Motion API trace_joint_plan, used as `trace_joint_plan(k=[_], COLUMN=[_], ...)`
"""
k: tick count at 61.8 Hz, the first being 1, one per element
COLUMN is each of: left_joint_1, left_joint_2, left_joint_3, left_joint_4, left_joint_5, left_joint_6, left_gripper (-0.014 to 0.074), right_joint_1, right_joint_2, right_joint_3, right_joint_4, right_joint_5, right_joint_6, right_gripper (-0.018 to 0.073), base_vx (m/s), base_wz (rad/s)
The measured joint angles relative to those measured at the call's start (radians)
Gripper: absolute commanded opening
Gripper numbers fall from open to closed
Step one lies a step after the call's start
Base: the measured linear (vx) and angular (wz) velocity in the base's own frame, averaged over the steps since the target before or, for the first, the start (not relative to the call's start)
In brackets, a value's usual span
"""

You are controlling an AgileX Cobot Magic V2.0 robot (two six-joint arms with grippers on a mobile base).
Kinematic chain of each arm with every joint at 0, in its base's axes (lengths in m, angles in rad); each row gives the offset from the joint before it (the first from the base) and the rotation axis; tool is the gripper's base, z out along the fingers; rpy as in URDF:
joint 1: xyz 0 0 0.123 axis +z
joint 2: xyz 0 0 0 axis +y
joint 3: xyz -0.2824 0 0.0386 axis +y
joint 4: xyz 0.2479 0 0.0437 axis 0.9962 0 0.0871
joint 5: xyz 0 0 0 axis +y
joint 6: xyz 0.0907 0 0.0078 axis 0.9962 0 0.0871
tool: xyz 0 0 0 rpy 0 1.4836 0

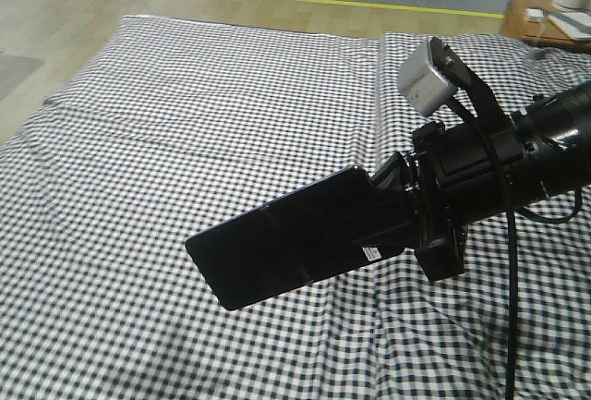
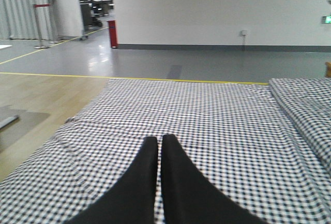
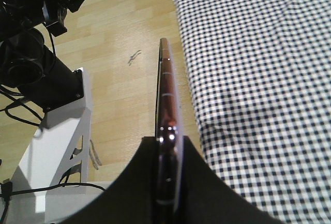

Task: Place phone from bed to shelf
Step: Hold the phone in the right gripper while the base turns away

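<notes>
The black glossy phone hangs in the air above the checked bed, held at one end by my right gripper, which is shut on it. In the right wrist view the phone shows edge-on, its pinkish-silver rim sticking out from between the two black fingers. My left gripper is shut with nothing in it, held level and pointing forward. The shelf is out of view.
A small wooden nightstand with white items stands at the back right. Wood floor lies left of the bed, with a yellow line behind it. A black arm on a white base stands beside the bed.
</notes>
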Motion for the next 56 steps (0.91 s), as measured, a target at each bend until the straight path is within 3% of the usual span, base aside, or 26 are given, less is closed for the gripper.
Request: trace_joint_plan(k=[56], left_joint_1=[0.0], left_joint_2=[0.0], left_joint_3=[0.0], left_joint_4=[0.0], left_joint_5=[0.0], left_joint_6=[0.0], left_gripper=[0.0001], right_joint_1=[0.0], right_joint_2=[0.0], right_joint_3=[0.0], right_joint_4=[0.0], right_joint_5=[0.0], right_joint_6=[0.0], right_gripper=[-0.0002], base_vx=[-0.11], base_wz=[0.41])
